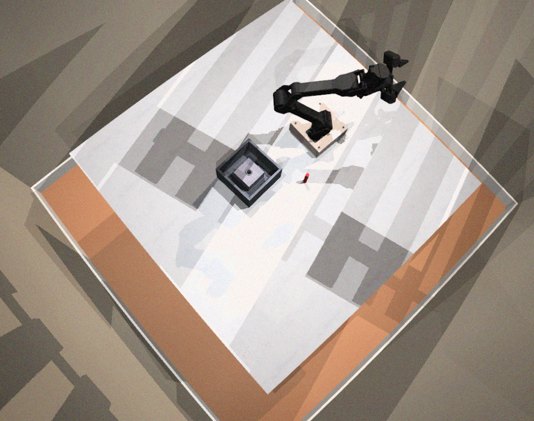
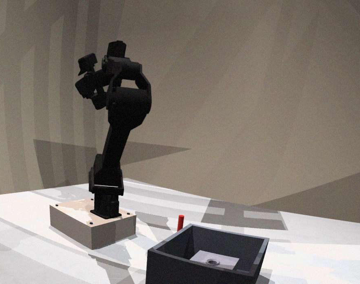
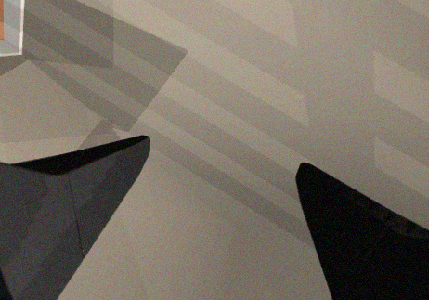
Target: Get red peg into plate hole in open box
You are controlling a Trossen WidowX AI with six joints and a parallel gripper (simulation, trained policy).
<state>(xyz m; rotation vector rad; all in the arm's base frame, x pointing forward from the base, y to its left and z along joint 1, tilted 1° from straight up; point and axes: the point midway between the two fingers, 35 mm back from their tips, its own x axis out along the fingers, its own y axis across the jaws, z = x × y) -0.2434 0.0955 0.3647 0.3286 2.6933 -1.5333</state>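
The red peg stands upright on the table beside the dark open box, on the robot-base side in the exterior view, where the box hides its foot. The pale plate lies at the bottom of the box, and its round hole shows empty. My gripper is open with nothing between its fingers. It is high up and far from the peg and box, pointing away past the table edge. The peg is not in the wrist view.
The arm's base block stands near the peg and the box. The white table top has an orange border and a thin raised rim around it. Shadows fall across the table.
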